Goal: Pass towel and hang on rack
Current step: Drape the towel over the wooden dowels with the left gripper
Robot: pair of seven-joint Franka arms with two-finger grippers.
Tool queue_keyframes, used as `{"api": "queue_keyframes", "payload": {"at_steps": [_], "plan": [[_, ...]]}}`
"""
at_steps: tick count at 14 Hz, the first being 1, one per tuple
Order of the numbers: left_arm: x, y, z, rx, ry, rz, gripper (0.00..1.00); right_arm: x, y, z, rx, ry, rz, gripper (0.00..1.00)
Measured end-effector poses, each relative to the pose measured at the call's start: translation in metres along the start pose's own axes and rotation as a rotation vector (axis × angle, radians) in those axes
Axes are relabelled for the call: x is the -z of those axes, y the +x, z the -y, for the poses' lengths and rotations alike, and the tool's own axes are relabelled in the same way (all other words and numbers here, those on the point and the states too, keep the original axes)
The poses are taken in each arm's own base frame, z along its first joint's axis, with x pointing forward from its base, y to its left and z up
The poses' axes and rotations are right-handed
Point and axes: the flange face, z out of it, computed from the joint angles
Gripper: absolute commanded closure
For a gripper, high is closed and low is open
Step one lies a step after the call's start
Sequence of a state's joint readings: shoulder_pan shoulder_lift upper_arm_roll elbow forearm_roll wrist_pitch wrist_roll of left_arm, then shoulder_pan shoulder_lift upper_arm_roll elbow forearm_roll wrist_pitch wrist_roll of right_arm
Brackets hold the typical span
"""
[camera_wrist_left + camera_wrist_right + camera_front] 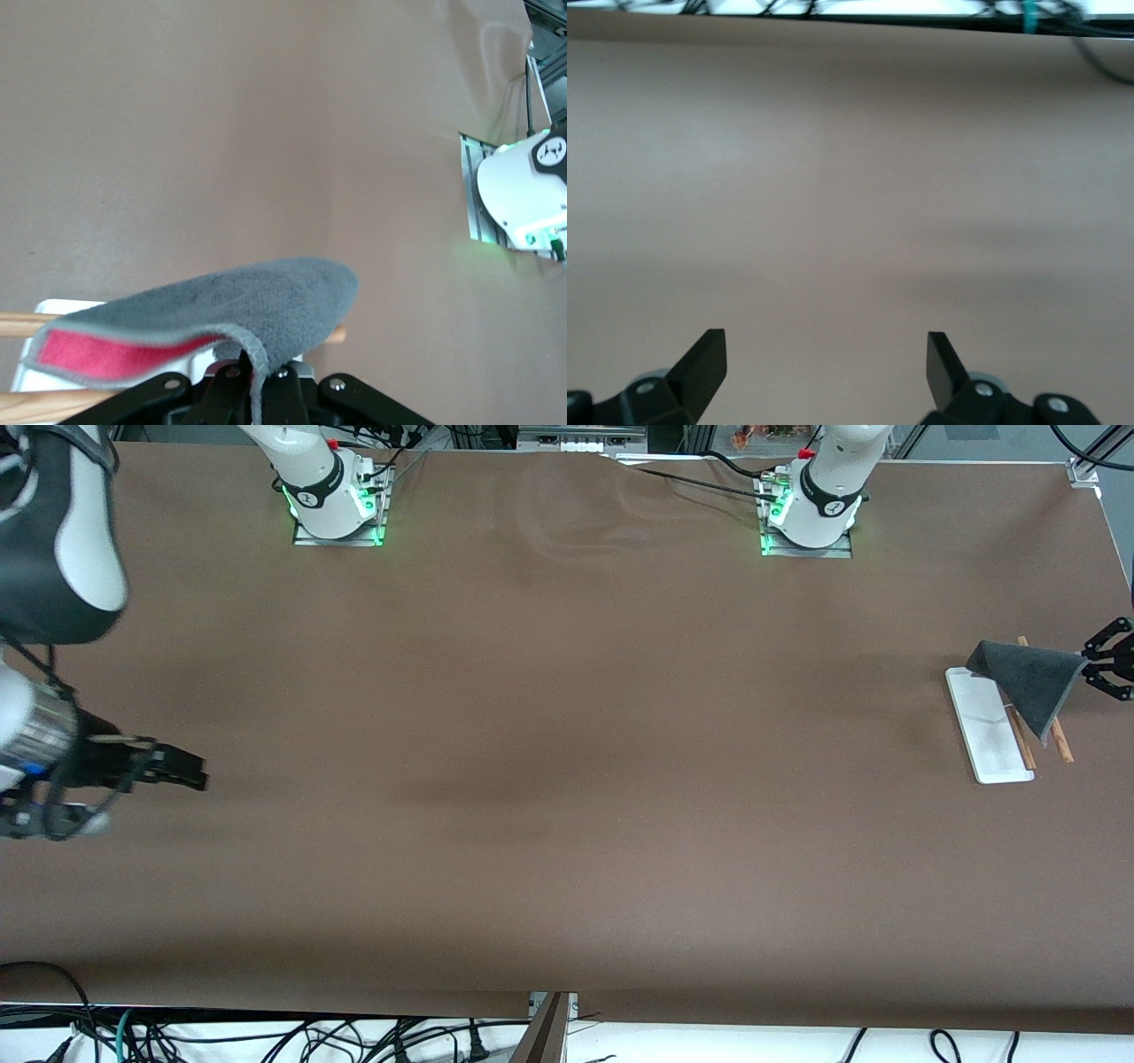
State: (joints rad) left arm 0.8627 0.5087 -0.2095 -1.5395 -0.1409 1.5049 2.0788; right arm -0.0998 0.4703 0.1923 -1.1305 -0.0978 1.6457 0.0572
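Dark grey soft cloth, the towel (1028, 677), lies draped over the rack (992, 731), a small stand with a flat white rectangular base and two thin light-brown wooden rods, at the middle right of the front frame, at the left arm's end of the brown-covered bench (549, 779). The towel covers the upper part of the rods and hangs down toward the base, while the lower ends of the rods stick out bare below it. One corner of the towel is pulled out to the frame's right edge, where the left gripper (1099, 662) pinches it between its black fingers. In the left wrist view the towel (221, 323) shows its bright pink underside with pale edging, spread across a wooden rod (22, 323), and a narrow fold of it runs down between the closed fingers at the bottom of the frame. The right gripper (182, 769) hangs over bare bench at the middle left of the front frame, well apart from the rack; in the right wrist view its fingers (704, 359) stand wide apart with only the brown cover between them. No containers show on the bench.
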Motion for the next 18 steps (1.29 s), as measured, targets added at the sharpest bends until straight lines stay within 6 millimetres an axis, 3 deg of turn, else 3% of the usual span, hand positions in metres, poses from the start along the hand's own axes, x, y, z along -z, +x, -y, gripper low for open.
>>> {"api": "queue_keyframes", "payload": {"at_steps": [3,8,13,14,15,16,18], "plan": [[-0.001,-0.014,0.011,-0.045,0.003,-0.012,1.0,0.027,-0.029,-0.009,-0.005,-0.068,0.01,0.0],[0.007,-0.049,0.016,-0.064,0.039,-0.013,1.0,0.041,-0.072,-0.002,0.004,-0.102,0.031,0.0],[0.001,-0.082,0.011,-0.084,0.052,-0.012,1.0,0.048,-0.105,0.005,0.012,-0.108,0.047,0.0],[0.0,-0.087,0.011,-0.088,0.059,-0.009,0.82,0.048,-0.108,0.009,0.01,-0.076,0.049,0.0],[-0.001,-0.091,0.011,-0.092,0.067,-0.006,0.52,0.049,-0.11,0.012,0.007,-0.043,0.049,0.0],[-0.003,-0.094,0.011,-0.091,0.069,-0.008,0.01,0.051,-0.111,0.014,0.004,-0.024,0.048,0.0],[-0.008,-0.107,0.009,-0.084,0.07,-0.013,0.0,0.052,-0.112,0.008,-0.017,0.01,0.049,0.0]]}}
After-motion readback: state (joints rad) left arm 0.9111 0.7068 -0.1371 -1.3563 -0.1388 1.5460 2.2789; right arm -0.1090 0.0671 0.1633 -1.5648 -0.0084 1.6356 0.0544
